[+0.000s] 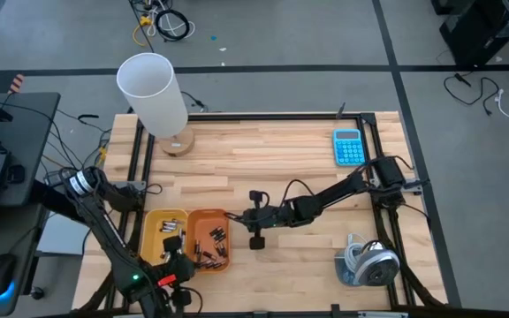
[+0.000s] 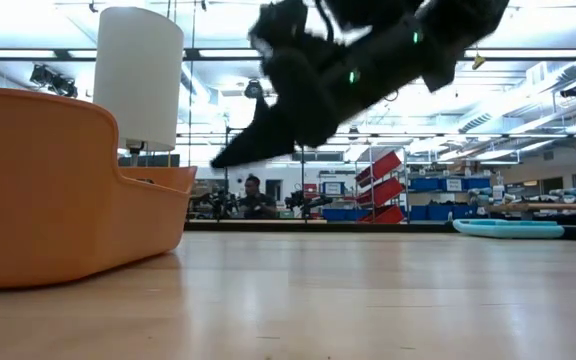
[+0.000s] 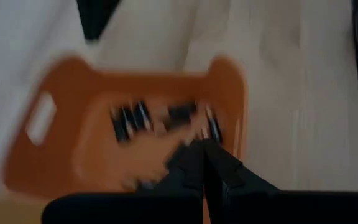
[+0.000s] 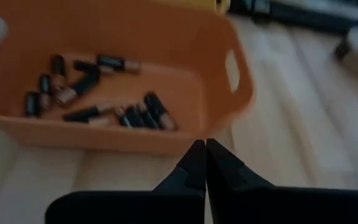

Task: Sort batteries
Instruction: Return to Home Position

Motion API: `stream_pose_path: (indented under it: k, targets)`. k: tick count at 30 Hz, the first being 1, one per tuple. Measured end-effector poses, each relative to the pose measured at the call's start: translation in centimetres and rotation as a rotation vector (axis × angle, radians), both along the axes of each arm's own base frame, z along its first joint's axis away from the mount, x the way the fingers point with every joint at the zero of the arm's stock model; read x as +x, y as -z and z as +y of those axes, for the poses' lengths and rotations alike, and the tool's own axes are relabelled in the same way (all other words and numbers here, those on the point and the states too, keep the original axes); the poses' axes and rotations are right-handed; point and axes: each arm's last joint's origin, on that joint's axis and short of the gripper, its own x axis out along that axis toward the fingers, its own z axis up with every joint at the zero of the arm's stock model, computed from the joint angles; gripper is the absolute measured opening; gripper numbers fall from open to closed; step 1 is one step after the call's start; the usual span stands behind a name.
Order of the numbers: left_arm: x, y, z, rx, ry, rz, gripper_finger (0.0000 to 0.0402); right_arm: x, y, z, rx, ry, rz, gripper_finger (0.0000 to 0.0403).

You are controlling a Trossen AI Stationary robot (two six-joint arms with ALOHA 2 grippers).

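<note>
Risk 1: the right arm (image 1: 325, 199) reaches across the worktop (image 1: 281, 150) from 3 o'clock. Its jaws are pressed together, hold nothing and hang clear of the wood, just off the 3 o'clock wall of the orange bin (image 1: 203, 218). If the retreat home drifts toward 9 o'clock or dips first, I expect a fingertip to shove that wall and slide the bin out of line. The blue calculator (image 1: 348, 147) at 1 o'clock looks well clear of the path.

Risk 2: the left arm (image 1: 104, 234) is folded at 7 o'clock. Its jaws also look closed, above the 6 o'clock edge of the two bins. If they sink there, they could hook a rim and spill what is sorted.

Dark batteries (image 4: 98, 93) lie loose on the orange bin's floor, at 9 o'clock of the right jaws with the wall between them. Lighter batteries (image 1: 171, 231) sit in the yellow bin (image 1: 153, 221), which touches the orange bin's 9 o'clock side. I see no batteries on the bare wood.
</note>
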Motion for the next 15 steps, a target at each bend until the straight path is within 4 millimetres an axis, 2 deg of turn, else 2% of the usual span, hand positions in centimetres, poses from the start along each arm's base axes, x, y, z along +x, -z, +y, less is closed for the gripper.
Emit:
stream_pose_path:
  k: [3,10,15]
  targets:
    - [-0.1,-0.9,0.3,0.117,0.06,-0.071,0.0,-0.2,-2.2,-0.4,-0.063,-0.035,-0.049,0.0]
    - [0.8,-3.1,2.1,0.338,0.127,-0.157,0.0,-0.6,-7.2,-3.7,-0.108,-0.112,-0.167,0.0]
    - [1.8,-3.7,3.4,0.46,0.158,-0.129,0.0,-1.5,-10.1,-4.2,-0.165,-0.135,-0.242,0.0]
